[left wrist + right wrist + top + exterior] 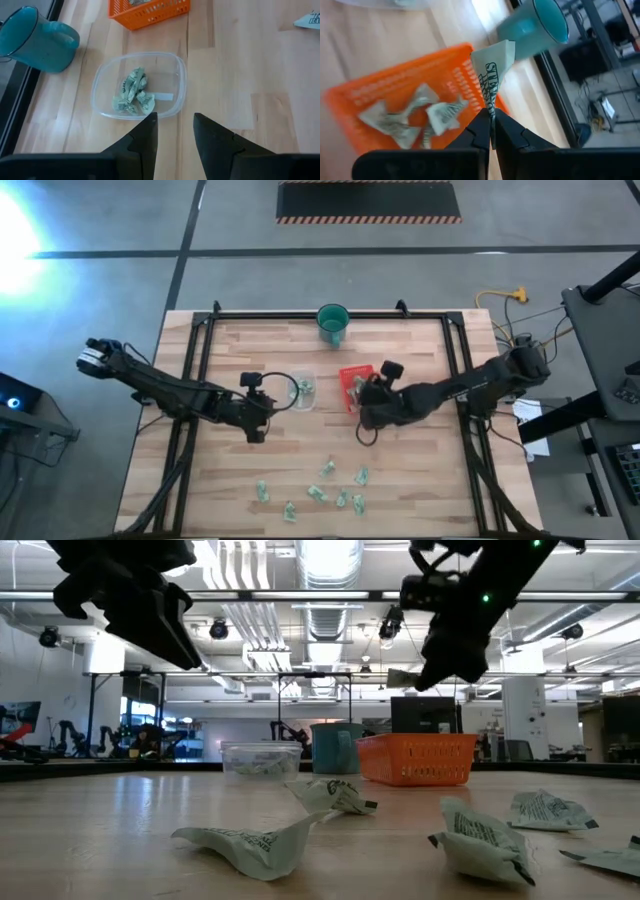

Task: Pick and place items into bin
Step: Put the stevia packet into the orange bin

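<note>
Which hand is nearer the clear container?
Left. The left hand hovers just beside the clear container, fingers apart and empty. The right hand is farther off, over the orange basket, pinching a packet.

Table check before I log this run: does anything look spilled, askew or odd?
Nothing looks spilled or damaged. Loose packets lie scattered at the table's near edge, some sit in the clear tub, others in the orange basket. The right end effector pinches one packet above that basket.

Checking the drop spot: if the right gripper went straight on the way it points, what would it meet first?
Probably the orange basket. The right gripper, jaws shut on a packet, points into it, where other packets lie; depth is unclear.
</note>
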You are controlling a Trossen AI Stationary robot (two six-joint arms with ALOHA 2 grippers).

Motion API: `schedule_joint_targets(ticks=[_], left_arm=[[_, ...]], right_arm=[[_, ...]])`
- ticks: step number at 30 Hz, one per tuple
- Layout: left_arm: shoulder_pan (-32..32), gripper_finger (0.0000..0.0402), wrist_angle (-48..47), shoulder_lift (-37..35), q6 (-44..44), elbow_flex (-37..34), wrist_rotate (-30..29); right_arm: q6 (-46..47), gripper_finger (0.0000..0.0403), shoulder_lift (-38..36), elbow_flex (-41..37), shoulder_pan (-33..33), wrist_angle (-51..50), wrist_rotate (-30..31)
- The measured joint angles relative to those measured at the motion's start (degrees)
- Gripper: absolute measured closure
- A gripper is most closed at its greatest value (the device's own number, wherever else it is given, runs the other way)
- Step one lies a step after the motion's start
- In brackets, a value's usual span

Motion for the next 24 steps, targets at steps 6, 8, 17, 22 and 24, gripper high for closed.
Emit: schedule_joint_targets(ticks=[6,8,17,22,24], left_arm=[[0.0,0.0292,0.4,0.3,0.4,0.0,0.0],[0.0,0.0292,0.7,0.3,0.5,0.0,0.0],[0.0,0.0292,0.8,0.3,0.5,0.0,0.0],[0.0,0.0292,1.5,0.3,0.5,-0.1,0.0],[0.0,0.0292,2.0,0.4,0.5,-0.1,0.0]], right_arm=[[0.4,0.0394,-1.8,-3.9,-3.1,1.6,-1.8],[-0.3,0.0394,-1.8,-5.2,-3.4,3.9,-2.7],[-4.0,0.0394,-1.7,-7.0,-3.6,9.7,-4.8],[-4.4,0.0383,-1.7,-7.0,-3.6,11.2,-7.4],[-4.4,0.0369,-1.7,-7.0,-3.6,11.3,-8.6]])
